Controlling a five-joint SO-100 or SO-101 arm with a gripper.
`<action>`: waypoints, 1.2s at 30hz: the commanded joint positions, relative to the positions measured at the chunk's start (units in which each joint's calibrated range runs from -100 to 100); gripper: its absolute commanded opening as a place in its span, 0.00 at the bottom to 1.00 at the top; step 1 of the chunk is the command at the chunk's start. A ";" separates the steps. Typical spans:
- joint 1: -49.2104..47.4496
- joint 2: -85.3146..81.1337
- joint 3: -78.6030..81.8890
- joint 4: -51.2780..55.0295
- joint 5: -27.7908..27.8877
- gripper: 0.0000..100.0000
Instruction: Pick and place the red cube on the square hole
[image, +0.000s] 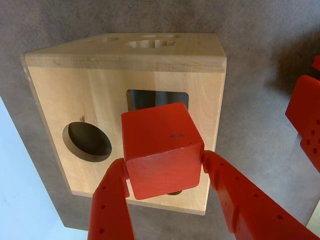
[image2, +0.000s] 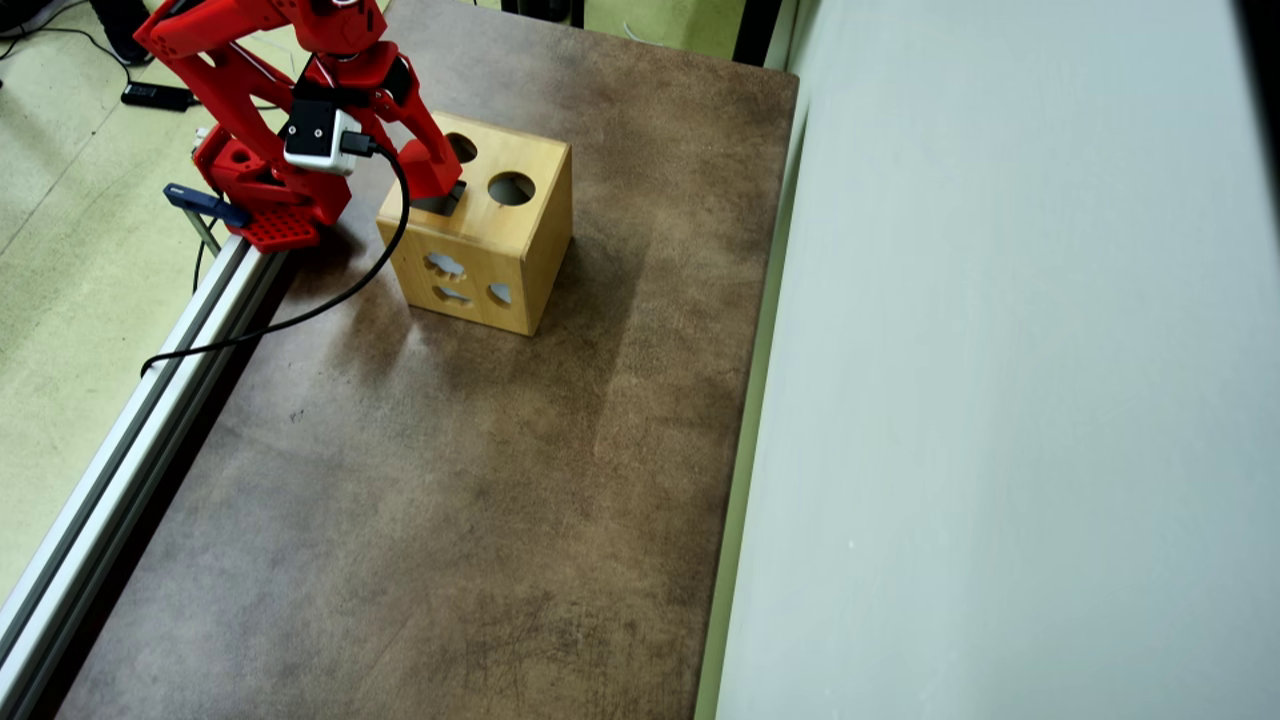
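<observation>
In the wrist view the red cube (image: 162, 147) hangs tilted between my two red fingers, with the gripper (image: 164, 164) shut on its sides. It sits just above the top face of the light wooden box (image: 90, 90) and covers most of the square hole (image: 155, 98); only the hole's dark far strip shows. A round hole (image: 87, 141) lies to the left of it. In the overhead view the gripper (image2: 437, 182) is over the box (image2: 500, 250) at the square hole (image2: 442, 204); the cube cannot be told from the red fingers there.
The box's side has several shaped cut-outs (image2: 447, 266), and its top has two round holes (image2: 511, 188). The arm base (image2: 270, 200) and a black cable (image2: 330, 300) lie left of the box. An aluminium rail (image2: 150, 400) runs along the table's left edge. A grey wall (image2: 1000, 400) bounds the right.
</observation>
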 joint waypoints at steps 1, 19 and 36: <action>0.52 -1.74 -0.21 0.57 -0.20 0.07; 0.59 -1.74 1.85 0.57 -0.20 0.07; 0.59 -4.63 2.03 0.49 -0.15 0.08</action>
